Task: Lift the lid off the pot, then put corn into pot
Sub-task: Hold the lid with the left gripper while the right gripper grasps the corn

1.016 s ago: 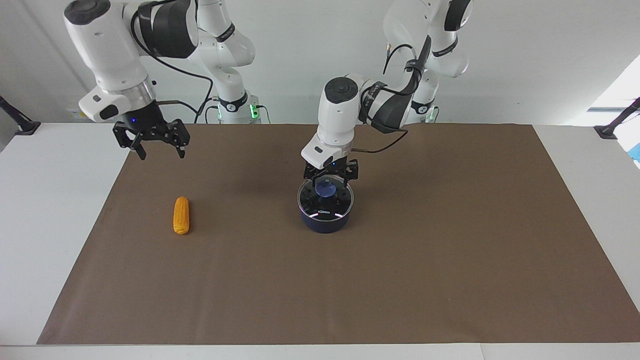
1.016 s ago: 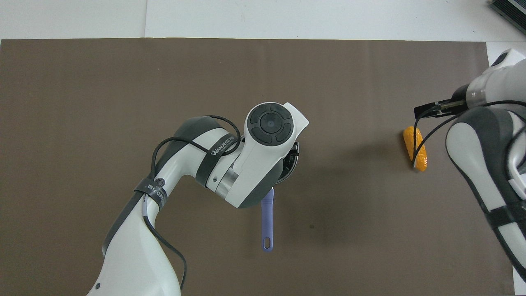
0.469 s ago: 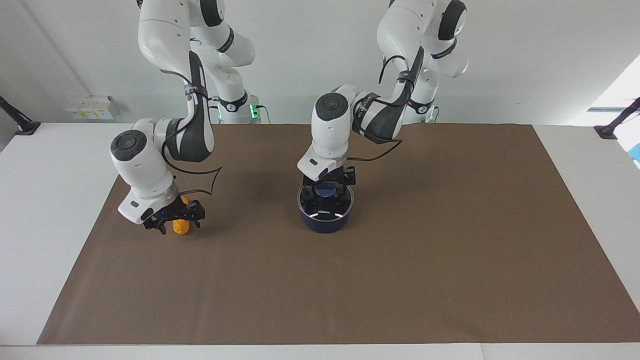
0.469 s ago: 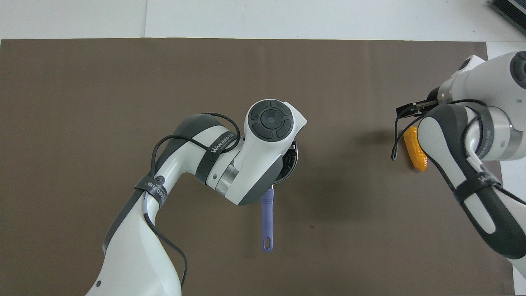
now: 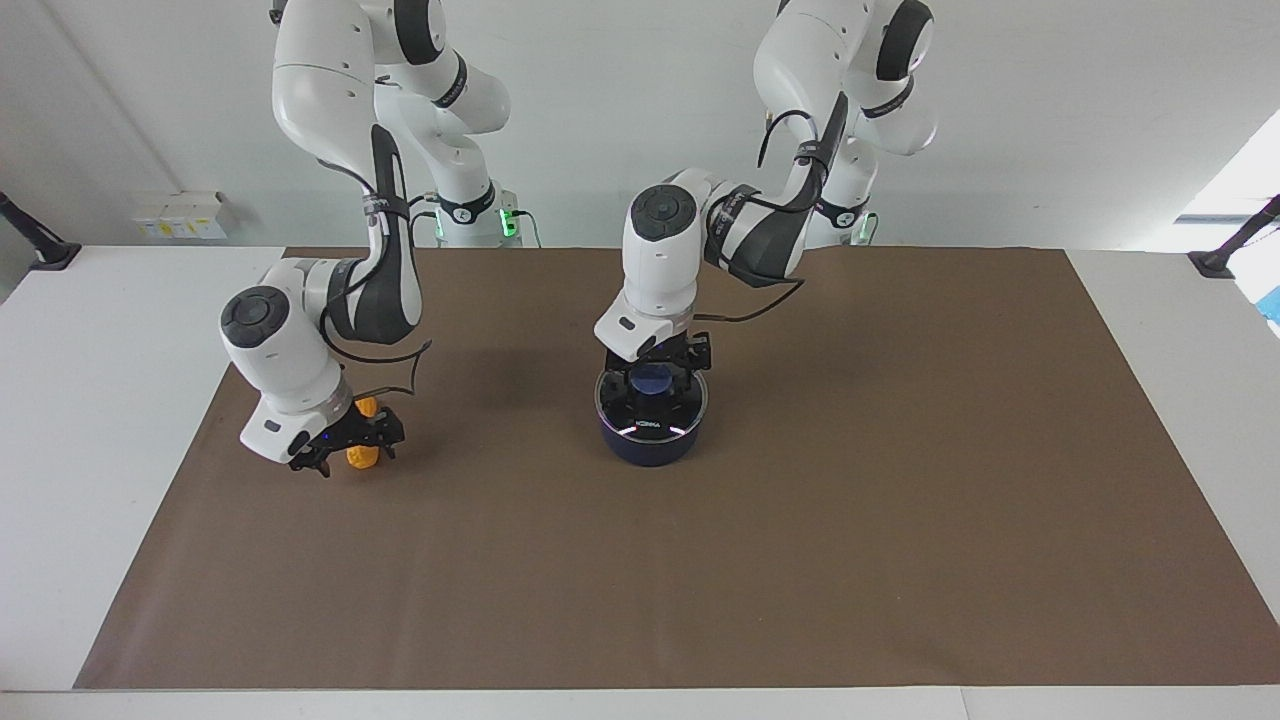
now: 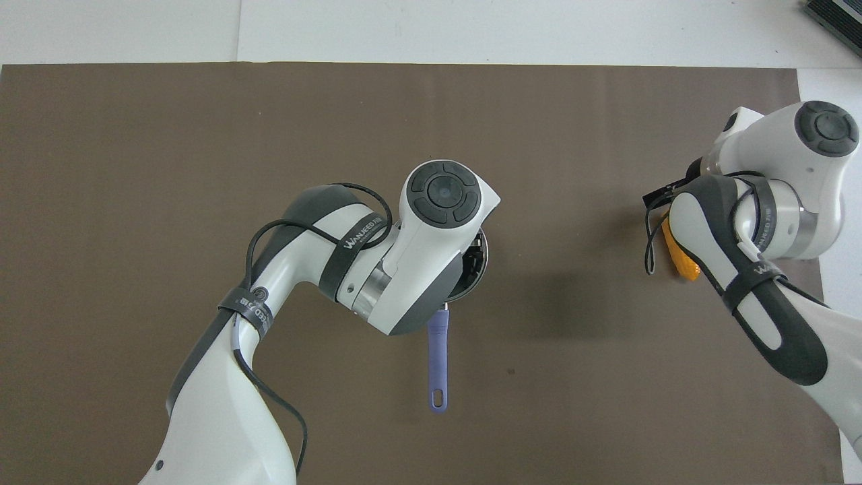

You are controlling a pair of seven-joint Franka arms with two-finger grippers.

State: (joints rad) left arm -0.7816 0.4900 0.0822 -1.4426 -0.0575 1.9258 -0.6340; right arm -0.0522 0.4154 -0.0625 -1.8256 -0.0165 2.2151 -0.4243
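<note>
Bright, even light here; soft arm shadows on the brown mat, daylight glare at one edge

At frame centre the left arm covers the pot; at right, the right arm hides most of the corn.

Brown mat lying across the middle of a white table, covering most of it and leaving bare white strips at both ends and along the edge farthest from the plain white wall. Wall rising just past the table's robot-side edge. Small pale boxes sitting against the wall, just above the table's edge. Black clamp brackets gripping the table's corners nearest the wall. Bright daylight spilling in at one end of the wall.
</note>
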